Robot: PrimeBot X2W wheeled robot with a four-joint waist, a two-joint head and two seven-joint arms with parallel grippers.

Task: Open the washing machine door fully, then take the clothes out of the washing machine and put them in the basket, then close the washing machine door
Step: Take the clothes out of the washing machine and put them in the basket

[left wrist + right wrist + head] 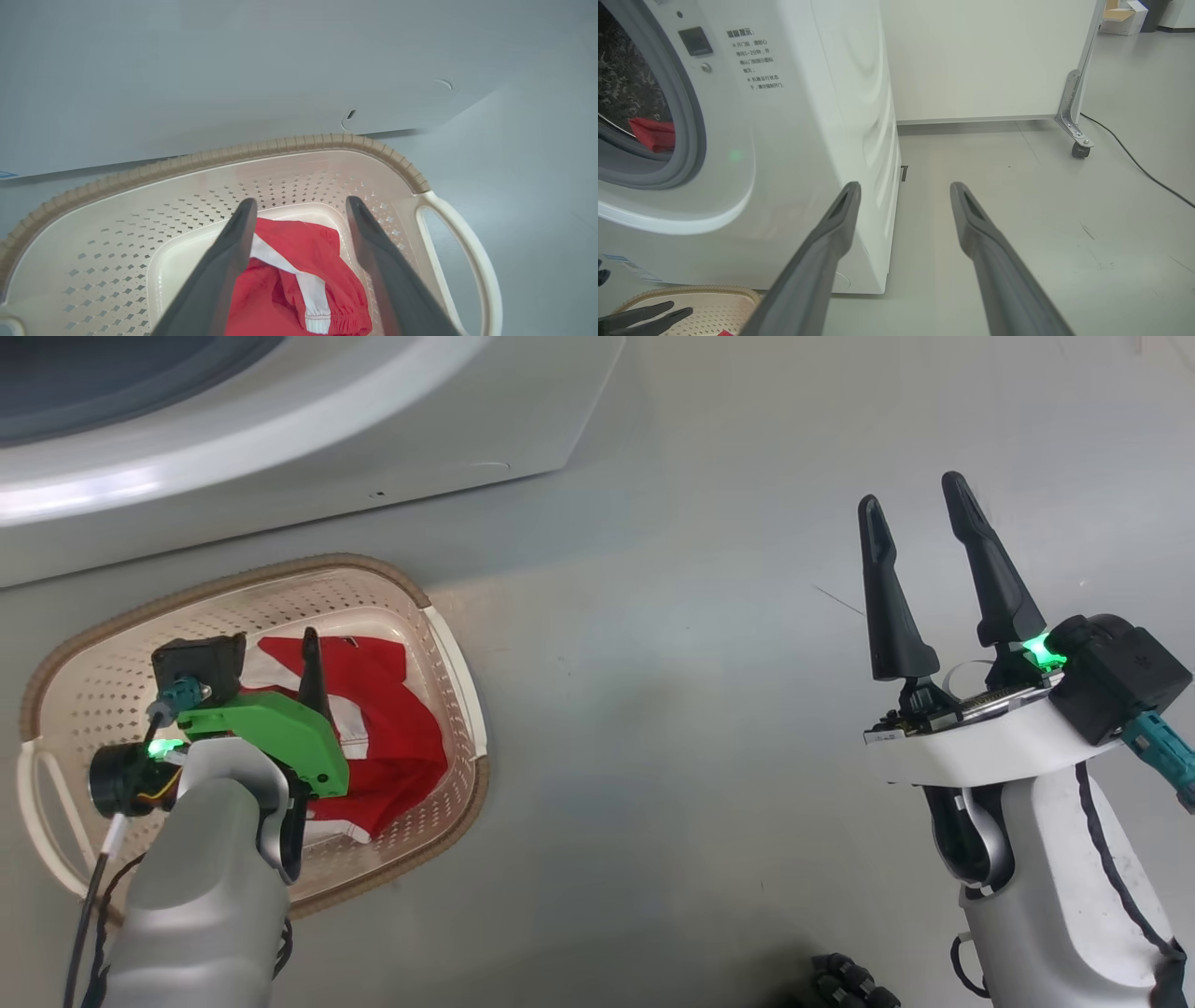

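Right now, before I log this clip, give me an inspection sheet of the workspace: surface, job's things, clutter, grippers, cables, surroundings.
Surface: smooth grey floor, faintly scuffed.
Job's things: basket on the floor in front of the washing machine; red clothes lying in the basket; another red piece inside the machine's opening.
Clutter: cardboard box, far off.
Grippers: left gripper open over the basket, clothes below its fingers; right gripper open, holding nothing, above bare floor.
Cables: black cable on the floor beside the partition; wires along the forearms.
Surroundings: white partition on a caster.
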